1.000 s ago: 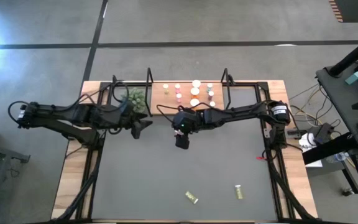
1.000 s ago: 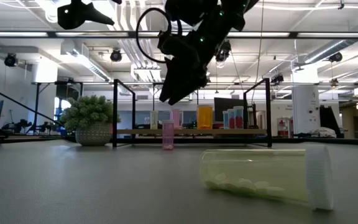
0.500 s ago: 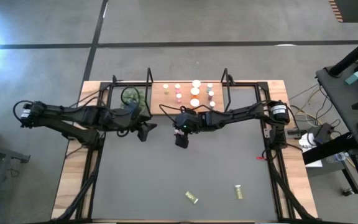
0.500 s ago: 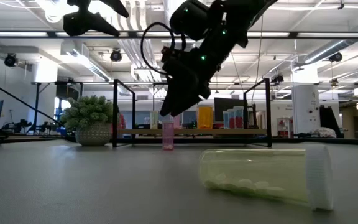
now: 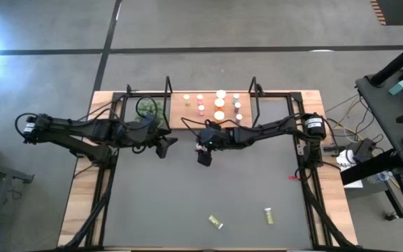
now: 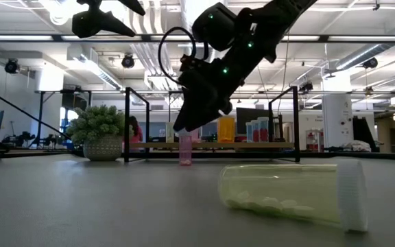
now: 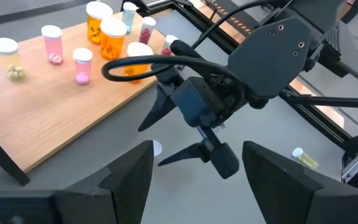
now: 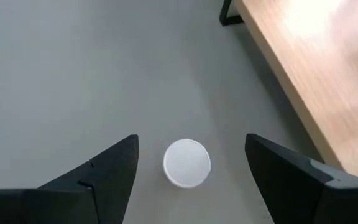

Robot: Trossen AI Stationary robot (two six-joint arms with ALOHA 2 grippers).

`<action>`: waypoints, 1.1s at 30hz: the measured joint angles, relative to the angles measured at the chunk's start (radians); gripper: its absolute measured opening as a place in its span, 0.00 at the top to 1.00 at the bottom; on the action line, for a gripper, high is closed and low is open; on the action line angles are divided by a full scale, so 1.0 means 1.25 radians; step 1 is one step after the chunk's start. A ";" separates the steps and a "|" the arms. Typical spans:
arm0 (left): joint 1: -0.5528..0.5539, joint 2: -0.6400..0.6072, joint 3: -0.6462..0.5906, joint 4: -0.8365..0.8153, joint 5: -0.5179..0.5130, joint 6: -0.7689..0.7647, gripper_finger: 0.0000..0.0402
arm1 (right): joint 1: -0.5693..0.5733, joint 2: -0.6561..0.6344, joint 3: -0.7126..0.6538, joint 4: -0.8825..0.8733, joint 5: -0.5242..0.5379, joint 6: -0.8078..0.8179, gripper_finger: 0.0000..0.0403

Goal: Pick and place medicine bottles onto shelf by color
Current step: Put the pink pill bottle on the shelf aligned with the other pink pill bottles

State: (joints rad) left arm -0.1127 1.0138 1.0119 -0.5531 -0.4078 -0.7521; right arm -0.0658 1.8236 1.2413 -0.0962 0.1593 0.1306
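Since the right gripper [image 8: 188,177] hangs right over an upright pink bottle [image 6: 185,150], the step in hand looks like a top-down pick. Its fingers are spread wide with nothing between them but the bottle's white cap [image 8: 186,163], seen from straight above and roughly centred in the gap.

To do it well, my read:
- drop straight down, no sideways drift; the bottle is narrow and free-standing, so a nudge from one finger probably tips it
- keep the cap centred between the fingers before closing
- close on the body below the cap, not on the cap edge
- lift clear of the shelf's black upright [image 8: 230,12] before moving across

Where things are:
- pink bottle stands on the dark mat [image 5: 208,192], just in front of the shelf [image 7: 61,112], near its front edge but not on it
- low view puts the fingertips above the bottle, not yet around it
- shelf already holds a batch of upright bottles: pink, orange, pale
- two yellow-green bottles [image 5: 216,222] [image 5: 267,215] lie on their sides at the near edge of the mat, well apart from both arms

Left gripper [image 5: 161,144] waits in the air beside the small green plant [image 5: 153,109], fingers spread and empty, looking toward the right arm's gripper.

Pink group on the shelf is the likely drop target, by colour.
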 joint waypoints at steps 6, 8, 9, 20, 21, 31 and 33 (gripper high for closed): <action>0.000 0.000 0.000 0.000 -0.001 0.000 0.43 | -0.002 0.000 -0.038 0.052 0.000 0.033 0.29; 0.000 0.000 0.000 0.000 -0.005 0.000 0.43 | -0.002 0.000 -0.050 0.069 0.000 0.035 0.29; 0.000 0.000 0.000 0.000 -0.006 0.000 0.43 | -0.002 0.000 -0.057 0.078 0.000 0.036 0.29; 0.000 0.000 0.000 -0.001 -0.014 0.007 0.43 | -0.002 0.000 -0.109 0.175 -0.001 0.065 0.40; 0.000 0.000 0.000 -0.001 -0.014 0.007 0.43 | -0.002 0.000 -0.111 0.182 -0.001 0.065 0.41; 0.000 0.000 -0.001 -0.004 -0.014 0.021 0.43 | -0.002 0.000 -0.118 0.189 -0.007 0.083 0.50; 0.000 0.000 -0.001 -0.004 -0.014 0.021 0.43 | -0.002 0.000 -0.118 0.189 -0.008 0.083 0.51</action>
State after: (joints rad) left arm -0.1127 1.0134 1.0111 -0.5579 -0.4252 -0.7254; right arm -0.0681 1.8236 1.0935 0.1399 0.1497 0.2348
